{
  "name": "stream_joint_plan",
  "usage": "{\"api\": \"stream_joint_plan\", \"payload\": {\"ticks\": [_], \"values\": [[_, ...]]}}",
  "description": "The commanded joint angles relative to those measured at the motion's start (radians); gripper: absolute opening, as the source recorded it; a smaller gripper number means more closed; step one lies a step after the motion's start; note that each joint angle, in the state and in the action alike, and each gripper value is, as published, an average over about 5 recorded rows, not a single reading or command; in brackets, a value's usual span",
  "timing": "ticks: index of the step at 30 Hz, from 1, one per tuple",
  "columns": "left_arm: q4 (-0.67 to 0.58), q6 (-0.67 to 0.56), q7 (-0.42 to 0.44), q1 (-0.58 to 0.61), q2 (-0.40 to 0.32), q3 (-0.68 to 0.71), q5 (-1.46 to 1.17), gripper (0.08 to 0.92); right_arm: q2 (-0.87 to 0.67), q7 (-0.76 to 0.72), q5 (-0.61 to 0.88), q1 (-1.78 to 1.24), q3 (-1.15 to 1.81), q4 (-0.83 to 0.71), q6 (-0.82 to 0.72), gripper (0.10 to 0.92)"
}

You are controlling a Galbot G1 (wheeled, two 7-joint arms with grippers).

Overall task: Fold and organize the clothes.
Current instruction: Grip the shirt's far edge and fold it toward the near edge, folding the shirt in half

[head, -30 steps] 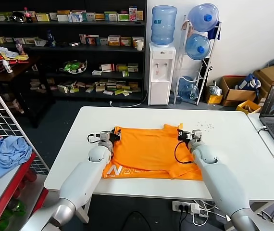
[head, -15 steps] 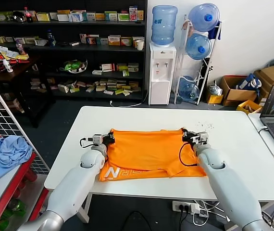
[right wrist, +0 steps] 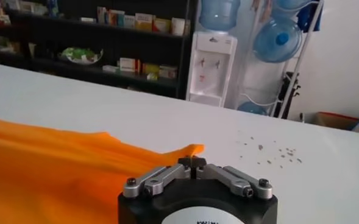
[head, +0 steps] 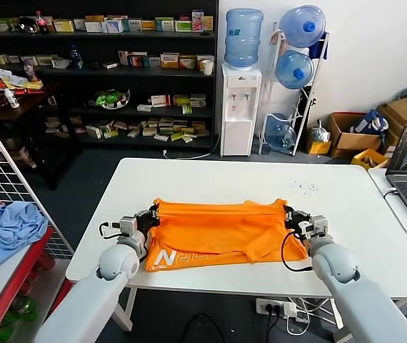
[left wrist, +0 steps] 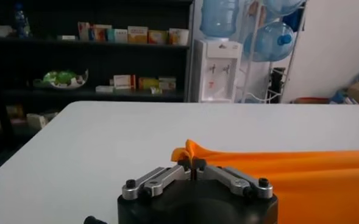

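Both grippers have drawn back toward the near edge of the white table over the last second, dragging the far edge of the orange T-shirt with them, so the folded band now lies shorter from front to back and wider from side to side. The left gripper is clenched on the shirt's far left corner, and the left wrist view shows a pinch of orange cloth between its closed fingers. The right gripper is likewise clamped on the far right corner (a tongue of fabric pokes out past its fingertips in the right wrist view).

Judging by the layers, one fold across the shirt is well under way: the upper layer covers most of the lower one, with the white lettering showing along the near left edge. Setting the fold down, smoothing the wrinkled right side, any further folds and the tidying seem to remain.
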Motion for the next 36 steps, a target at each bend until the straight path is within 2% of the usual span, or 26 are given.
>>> {"api": "stream_joint_plan", "payload": {"ticks": [1, 5, 11, 14, 20, 31, 34, 36], "values": [[-0.285, 0.002, -0.035, 0.264, 0.074, -0.029, -0.002, 0.099, -0.072, 0.080, -0.026, -0.247, 0.070, 0.252, -0.070, 0.125], [-0.299, -0.001, -0.033, 0.321, 0.064, -0.030, 0.012, 0.099, -0.077, 0.082, -0.049, -0.327, 0.098, 0.272, -0.081, 0.125], [-0.231, -0.018, -0.013, 0.317, 0.031, -0.031, 0.058, 0.122, -0.060, 0.081, -0.060, -0.328, 0.095, 0.237, -0.109, 0.151], [-0.215, -0.032, -0.004, 0.304, 0.022, -0.044, 0.059, 0.182, -0.060, 0.078, -0.060, -0.320, 0.091, 0.234, -0.107, 0.225], [-0.206, -0.028, -0.004, 0.284, 0.017, -0.064, 0.005, 0.364, -0.065, 0.079, -0.053, -0.330, 0.089, 0.246, -0.092, 0.398], [-0.141, 0.056, -0.033, 0.263, -0.015, -0.069, -0.116, 0.684, -0.062, 0.086, -0.054, -0.323, 0.072, 0.262, -0.084, 0.719], [-0.137, 0.070, -0.035, 0.260, -0.020, -0.067, -0.125, 0.766, -0.062, 0.087, -0.055, -0.327, 0.074, 0.268, -0.081, 0.789], [-0.139, 0.074, -0.033, 0.260, -0.021, -0.064, -0.124, 0.781, -0.062, 0.088, -0.055, -0.329, 0.077, 0.270, -0.079, 0.811]]}}
